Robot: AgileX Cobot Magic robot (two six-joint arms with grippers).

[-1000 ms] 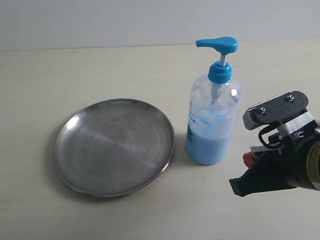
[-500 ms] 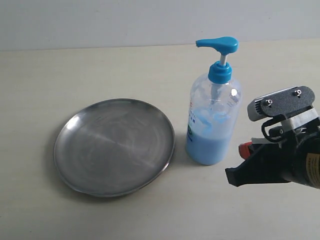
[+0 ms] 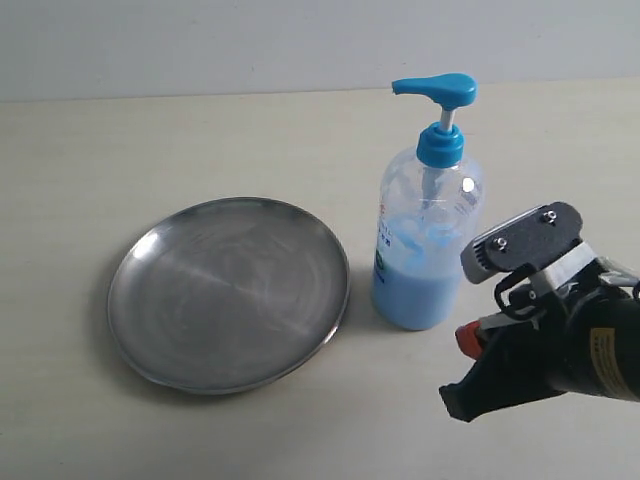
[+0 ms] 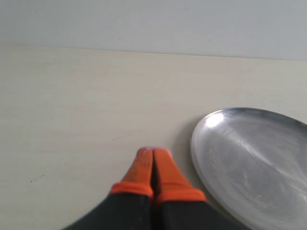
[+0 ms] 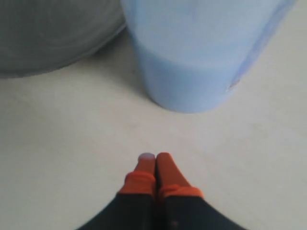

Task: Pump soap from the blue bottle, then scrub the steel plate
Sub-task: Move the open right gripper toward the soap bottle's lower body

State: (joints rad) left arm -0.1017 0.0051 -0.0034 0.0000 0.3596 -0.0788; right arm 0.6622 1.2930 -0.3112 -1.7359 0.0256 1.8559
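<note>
The blue bottle [image 3: 428,240] stands upright to the right of the steel plate [image 3: 230,292], its pump head [image 3: 437,90] pointing left. Light blue soap [image 3: 412,298] fills its lower part. My right gripper [image 3: 468,340] hovers low just right of the bottle's base, apart from it. In the right wrist view that gripper [image 5: 154,160] is shut on nothing, with a pale smear on one fingertip [image 5: 146,156]; the bottle [image 5: 192,62] is close ahead and the plate [image 5: 48,33] lies beside it. My left gripper [image 4: 152,153] is shut and empty over the table beside the plate's rim [image 4: 197,143].
A pale wooden tabletop [image 3: 150,150] carries everything, with a light wall [image 3: 200,40] behind it. The left arm does not show in the exterior view.
My right gripper rose a little, then came down and to the left, ending nearer the bottle's base. Bottle and plate have not moved.
</note>
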